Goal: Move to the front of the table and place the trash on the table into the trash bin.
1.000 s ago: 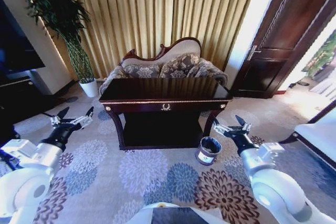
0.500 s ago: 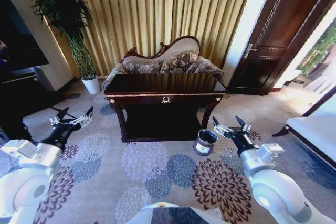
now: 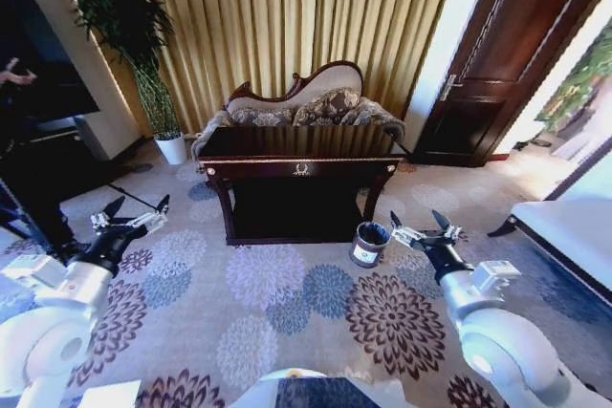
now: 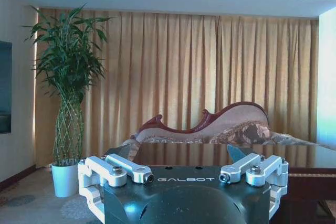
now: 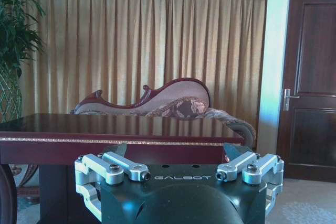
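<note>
The dark glossy table (image 3: 301,168) with gold trim stands ahead at the middle of the room, also seen as the table (image 5: 105,129) from the right wrist and the table (image 4: 205,153) from the left wrist. On the carpet by its right front leg sits the small round trash bin (image 3: 370,243). No trash can be made out on the tabletop from here. My left gripper (image 3: 139,207) hovers open over the carpet left of the table. My right gripper (image 3: 418,225) hangs open just right of the bin. Both the left gripper (image 4: 178,156) and the right gripper (image 5: 175,153) hold nothing.
A carved sofa (image 3: 301,107) stands behind the table before gold curtains. A tall plant in a white pot (image 3: 172,148) is at the back left, a dark cabinet (image 3: 38,164) at the left, a dark door (image 3: 488,74) and a white bench (image 3: 564,236) at the right.
The whole head picture has shifted: the table and bin now sit higher and smaller, with more carpet in front. Both grippers keep the same open pose.
</note>
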Available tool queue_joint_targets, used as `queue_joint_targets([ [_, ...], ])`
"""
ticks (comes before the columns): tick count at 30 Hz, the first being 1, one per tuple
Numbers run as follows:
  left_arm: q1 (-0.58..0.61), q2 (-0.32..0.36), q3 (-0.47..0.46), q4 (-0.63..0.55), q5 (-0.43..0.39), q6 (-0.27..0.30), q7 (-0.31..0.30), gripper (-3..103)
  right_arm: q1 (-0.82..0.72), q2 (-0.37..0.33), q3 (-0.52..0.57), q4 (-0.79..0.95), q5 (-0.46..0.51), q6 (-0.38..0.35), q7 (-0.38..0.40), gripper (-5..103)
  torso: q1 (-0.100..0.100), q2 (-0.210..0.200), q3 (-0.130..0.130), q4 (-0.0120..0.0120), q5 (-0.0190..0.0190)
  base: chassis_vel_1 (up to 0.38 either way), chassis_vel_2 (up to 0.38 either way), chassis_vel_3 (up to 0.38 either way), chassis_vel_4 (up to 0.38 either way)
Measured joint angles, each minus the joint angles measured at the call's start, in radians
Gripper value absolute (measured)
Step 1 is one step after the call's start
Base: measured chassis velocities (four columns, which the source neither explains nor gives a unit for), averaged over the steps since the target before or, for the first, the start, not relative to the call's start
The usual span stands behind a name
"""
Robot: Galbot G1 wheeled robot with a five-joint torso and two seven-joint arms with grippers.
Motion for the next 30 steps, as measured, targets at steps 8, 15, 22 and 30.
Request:
queue_joint_targets([
  [8,0.0,-0.003,0.003,-0.003,0.0,0.0,0.001,100,-0.001,0.0,0.006,0.0,0.003,0.0,0.002,100,0.0,0.0,0.0,0.0003,0.0001,0.173,-0.192,-0.177,0.198],
  [15,-0.001,-0.004,0.004,-0.004,0.0,0.0,0.003,100,-0.001,0.002,0.009,0.0,0.004,0.0,0.003,100,0.0,0.0,0.0,-0.0001,0.0002,0.166,-0.18,-0.182,0.177],
  [22,0.001,-0.008,0.006,-0.006,0.0,0.0,0.003,100,-0.002,0.006,0.009,0.0,0.005,0.0,0.004,100,0.0,0.0,0.0,0.0001,0.0001,0.176,-0.134,-0.201,0.126],
  [30,0.006,-0.02,0.019,-0.006,0.002,-0.017,-0.006,100,-0.003,0.01,0.005,0.0,0.011,0.0,0.011,100,0.0,0.0,0.0,0.0001,0.0006,0.102,-0.109,-0.077,0.129],
])
